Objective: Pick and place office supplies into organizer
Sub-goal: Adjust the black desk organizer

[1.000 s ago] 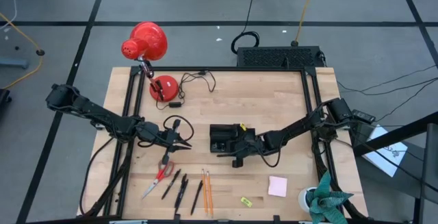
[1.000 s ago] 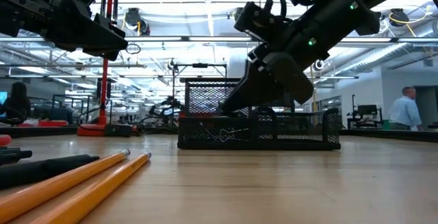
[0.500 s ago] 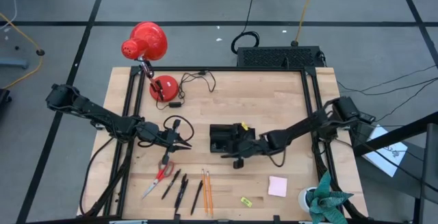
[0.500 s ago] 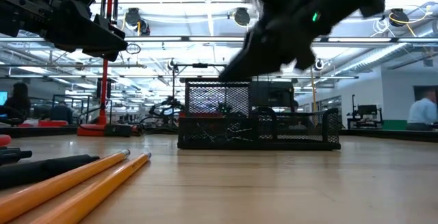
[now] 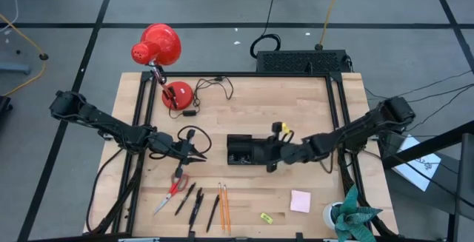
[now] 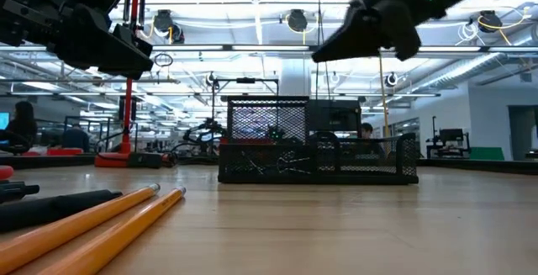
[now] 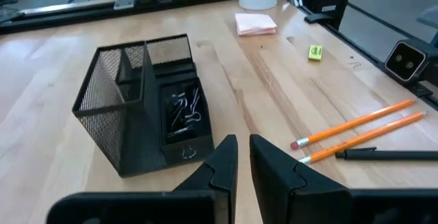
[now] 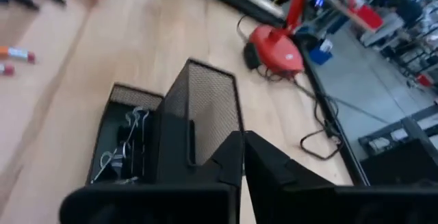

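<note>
Writing: none legible on any item.
Black wire-mesh organizer (image 5: 246, 151): table centre, binder clips (image 7: 185, 109) in its low tray.
Right gripper (image 5: 272, 155): raised at the organizer's right end, fingers nearly pressed together, empty.
Left gripper (image 5: 198, 154): left of the organizer, fingers almost together, empty.
Open room: bare wood between organizer and orange pencils (image 5: 223, 206) near the front edge.
Pink sticky-note pad (image 5: 300, 200): front right.
Red desk lamp (image 5: 159, 49): far left.

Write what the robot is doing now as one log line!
right gripper: shut, above organizer | left gripper: slightly open, waiting | binder clips: in organizer
</note>
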